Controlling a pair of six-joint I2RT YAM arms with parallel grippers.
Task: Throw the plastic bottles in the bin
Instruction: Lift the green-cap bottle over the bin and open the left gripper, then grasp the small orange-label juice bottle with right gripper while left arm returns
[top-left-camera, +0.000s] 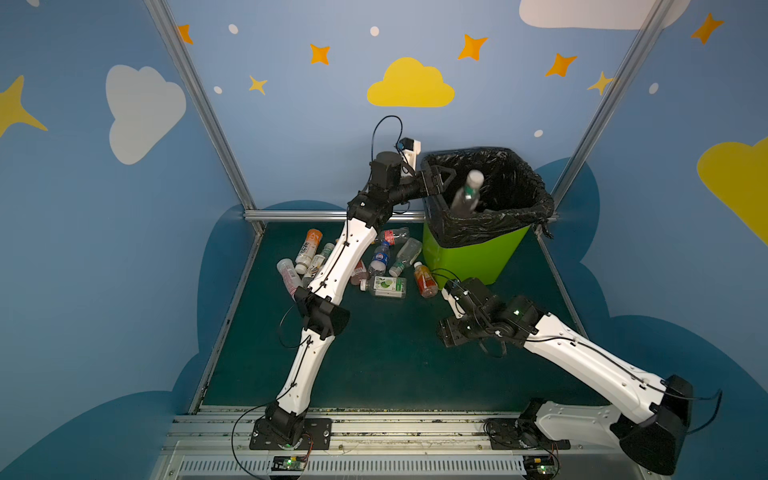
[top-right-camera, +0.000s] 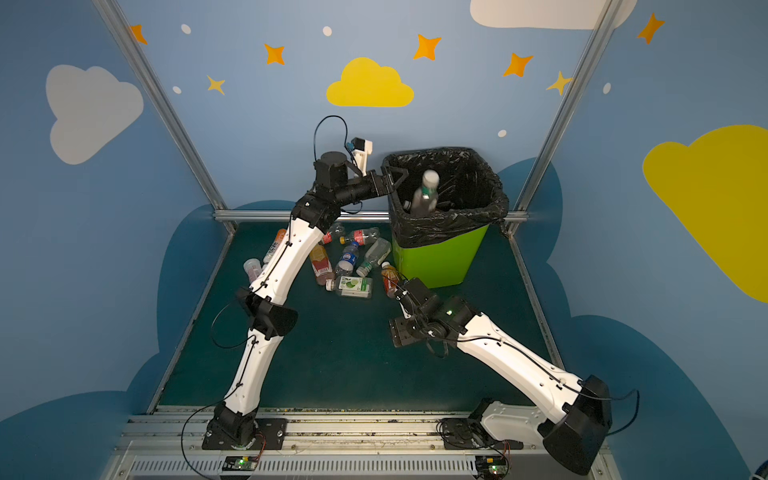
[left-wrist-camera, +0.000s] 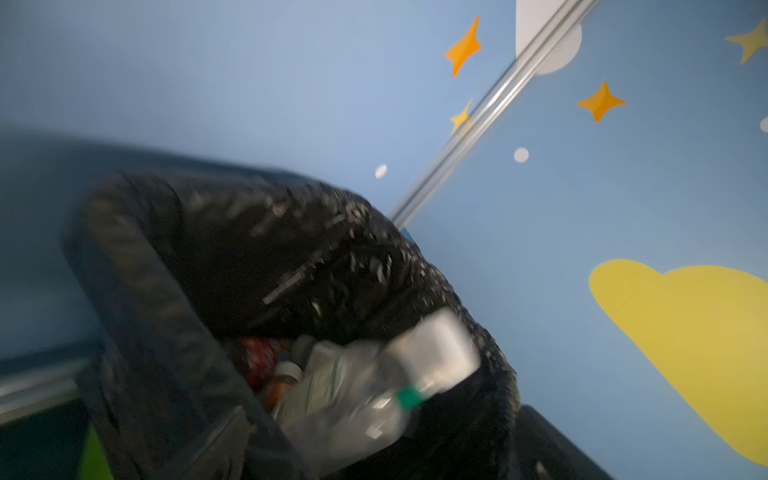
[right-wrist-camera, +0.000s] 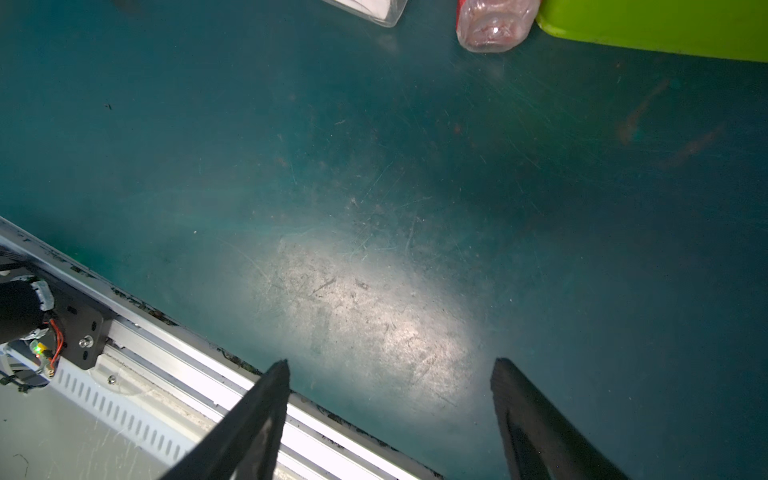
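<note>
One plastic bottle (top-left-camera: 467, 193) hangs in mid-air over the mouth of the bin (top-left-camera: 469, 257). It is just beside the left end effector (top-left-camera: 446, 178) and touches neither. The left end effector sits at the left edge of the bin's rim, with its jaws apart and nothing held. In both top views the bottle is tilted with its cap uppermost and its lower half below the rim line. The left wrist view shows it as a blur above other bottles (left-wrist-camera: 291, 370) lying inside the bin, which are too smeared to count.

The right end effector (right-wrist-camera: 390, 365) hovers low over the bare desk (right-wrist-camera: 374, 208), open and empty. It is in front of the bin and well apart from the airborne bottle.

There is one bin, one bottle in the air, and a pile of bottles (top-left-camera: 380, 257) on the desk to the left of the bin. About ten can be counted in a top view, though the left arm (top-left-camera: 345, 257) crosses over the pile and hides part of it. The right wrist view catches the ends of two of them, and the reddish one (right-wrist-camera: 494, 25) lies just beside the bin's green base.

The airborne bottle is clear, with a wide white cap and a green band at the neck. The piled bottles are clear or milky, lie on their sides, and carry orange, pink, blue, red and green-and-white labels. The bin is lime green, narrows toward its base, and is lined with a crinkly black bag (top-left-camera: 519, 199) folded over its rim.
</note>
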